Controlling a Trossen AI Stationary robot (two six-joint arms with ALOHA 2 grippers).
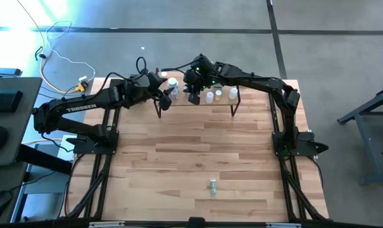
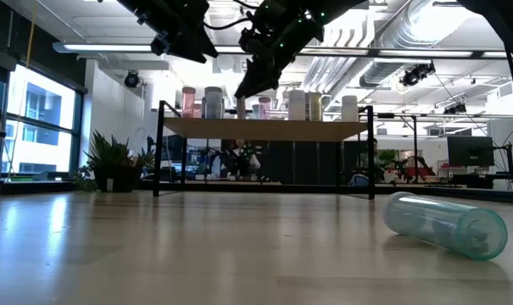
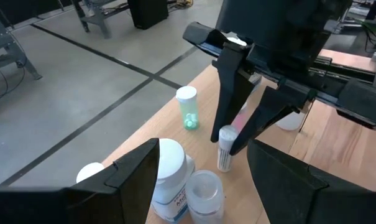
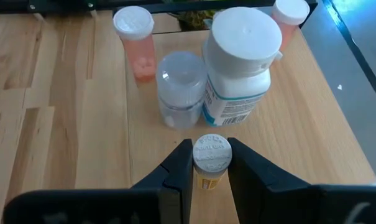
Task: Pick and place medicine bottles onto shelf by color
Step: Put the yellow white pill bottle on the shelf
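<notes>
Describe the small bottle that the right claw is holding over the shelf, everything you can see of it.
The small bottle is a slim vial with a white ribbed cap bearing embossed lettering and a pale body with a yellowish label. It stands upright, pinched at the cap between the dark fingers of the right claw, at the shelf; whether its base touches the board cannot be seen. It stands apart from the bottles beyond it.

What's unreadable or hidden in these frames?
- Large white bottle: label print too small to read in the right wrist view, partly cut off by the left fingers in the left wrist view.
- Small vial in the right gripper: body hidden under its cap.
- Shelf: bottle colours too small in the high view, partly under both arms.
- Green bottle: contents unclear, low view.
</notes>
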